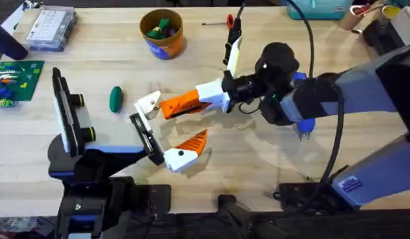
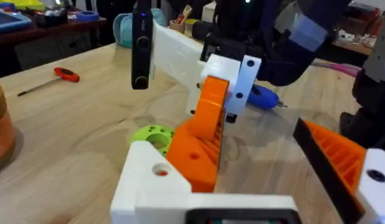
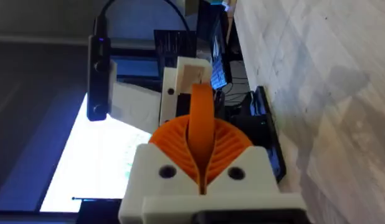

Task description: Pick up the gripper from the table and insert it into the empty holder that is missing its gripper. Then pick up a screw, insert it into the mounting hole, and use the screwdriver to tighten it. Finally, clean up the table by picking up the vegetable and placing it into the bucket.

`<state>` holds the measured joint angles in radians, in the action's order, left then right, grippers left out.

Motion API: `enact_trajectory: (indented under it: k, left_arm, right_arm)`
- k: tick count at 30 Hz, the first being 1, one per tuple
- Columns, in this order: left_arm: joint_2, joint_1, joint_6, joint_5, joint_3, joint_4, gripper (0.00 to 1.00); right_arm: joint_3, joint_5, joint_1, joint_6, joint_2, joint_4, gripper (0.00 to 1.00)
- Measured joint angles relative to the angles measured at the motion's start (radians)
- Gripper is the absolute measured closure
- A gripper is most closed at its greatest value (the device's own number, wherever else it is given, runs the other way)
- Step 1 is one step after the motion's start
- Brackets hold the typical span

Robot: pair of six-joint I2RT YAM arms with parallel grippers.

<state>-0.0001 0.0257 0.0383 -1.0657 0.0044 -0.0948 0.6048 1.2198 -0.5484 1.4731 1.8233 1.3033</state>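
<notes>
Right gripper (image 1: 170, 106) reaches in from the right with its orange fingers (image 3: 174, 146) pressed shut on the thin orange blade of the gripper piece (image 1: 150, 104). The piece's long axis lies flat along the table, white holder to the left, orange tip pointing right, straight into the right arm's grip. The white holder sits at the far end of the left arm's black rail (image 1: 144, 136). That arm's other finger (image 1: 192, 145) is well apart at the near end, so the left gripper (image 1: 182, 129) reads as wide open, facing right. Cannot tell if the piece is seated fully in the holder. The holder's hole (image 2: 160, 169) faces up in the left wrist view and is probably the mounting hole, so the screw would go down there. Likely step is insertion, with the screw not yet in. The vegetable (image 1: 116, 98) lies on the table just left of the piece, upright oval, nearer the left arm's side. The bucket (image 1: 162, 33) is at the back, well apart, and the red screwdriver (image 1: 229, 21) is further right at the back edge.
</notes>
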Motion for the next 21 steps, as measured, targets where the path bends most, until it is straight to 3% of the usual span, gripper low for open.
enact_trajectory:
  k: [21]
  left_arm:
    - [0.0,0.0,0.0,-0.004,0.0,-0.001,0.011]
  right_arm:
    - [-0.001,0.0,0.0,0.031,0.001,0.106,0.987]
